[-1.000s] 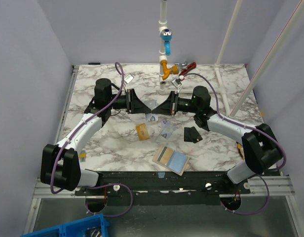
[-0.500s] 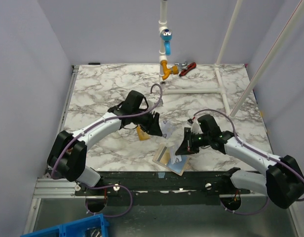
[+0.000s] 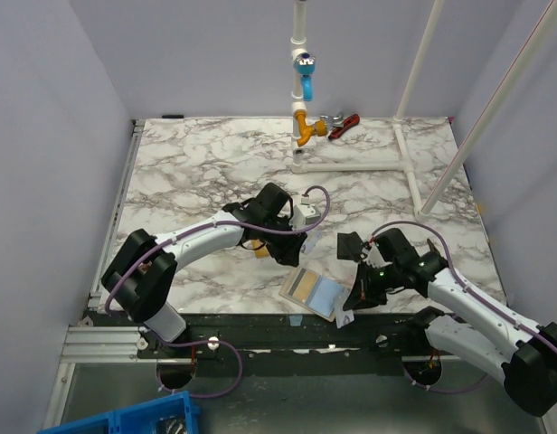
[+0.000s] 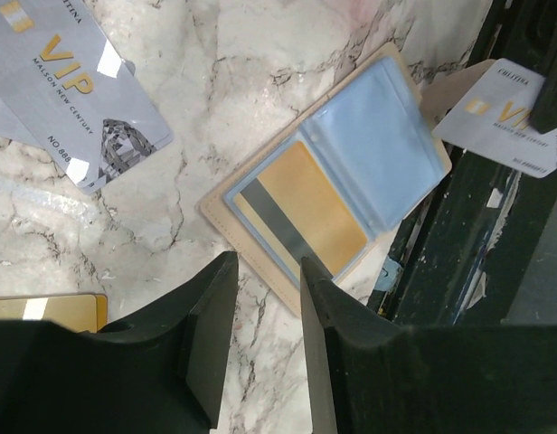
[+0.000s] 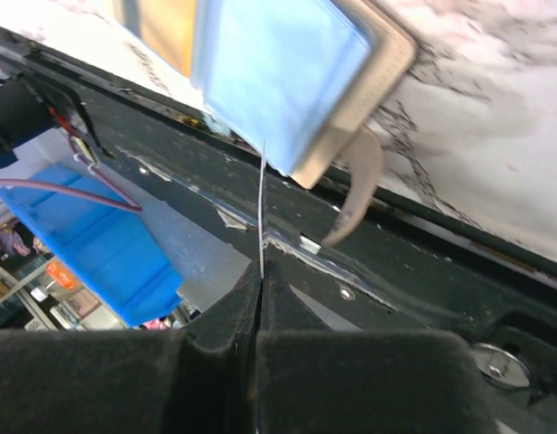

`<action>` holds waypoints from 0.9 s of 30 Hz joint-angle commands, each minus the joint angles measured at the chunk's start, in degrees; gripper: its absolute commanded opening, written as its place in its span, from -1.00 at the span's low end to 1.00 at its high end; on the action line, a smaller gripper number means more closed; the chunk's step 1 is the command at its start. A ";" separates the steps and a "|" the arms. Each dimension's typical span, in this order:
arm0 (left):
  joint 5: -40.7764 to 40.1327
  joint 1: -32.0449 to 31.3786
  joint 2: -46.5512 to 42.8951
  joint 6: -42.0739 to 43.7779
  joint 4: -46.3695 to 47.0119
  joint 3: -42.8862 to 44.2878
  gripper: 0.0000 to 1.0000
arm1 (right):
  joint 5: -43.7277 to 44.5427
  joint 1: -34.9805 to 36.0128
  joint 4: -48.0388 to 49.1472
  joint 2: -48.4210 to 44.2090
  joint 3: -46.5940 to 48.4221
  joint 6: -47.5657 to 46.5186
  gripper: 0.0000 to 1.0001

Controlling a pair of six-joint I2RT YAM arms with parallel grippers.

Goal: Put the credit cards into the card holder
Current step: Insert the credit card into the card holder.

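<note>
The card holder (image 3: 313, 294) lies open near the table's front edge, with a gold-orange card (image 4: 306, 217) in its left pocket and a light-blue sleeve (image 4: 378, 145) on the right. My right gripper (image 3: 360, 291) is shut on a pale card (image 5: 261, 199), seen edge-on, just off the holder's right corner (image 5: 351, 81); this card also shows in the left wrist view (image 4: 505, 117). My left gripper (image 4: 265, 298) is open and empty above the marble, just left of the holder. A pale VIP card (image 4: 70, 81), a second gold card (image 4: 39, 309) and the black card (image 3: 349, 244) lie on the table.
The holder's snap tab (image 5: 360, 190) hangs over the black front rail (image 4: 459, 235). A blue bin (image 5: 89, 244) sits below the table. An orange and blue pipe fitting (image 3: 302, 127) and red-handled pliers (image 3: 342, 122) stand at the far edge, with white poles (image 3: 423, 108) at the right.
Both arms swung in from the far middle of the table. The left gripper came down beside the holder. The right gripper took a pale card and moved it past the holder's right corner.
</note>
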 commanded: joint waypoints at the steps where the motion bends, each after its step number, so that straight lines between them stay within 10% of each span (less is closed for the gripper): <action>1: -2.29 -0.69 1.04 3.10 -2.14 2.43 -0.31 | 3.98 -0.33 -8.71 -0.34 0.54 -0.45 -0.99; 27: -1.15 -0.66 0.95 2.68 -4.07 3.84 -0.38 | 2.55 -0.34 3.15 5.98 -2.87 0.16 -0.99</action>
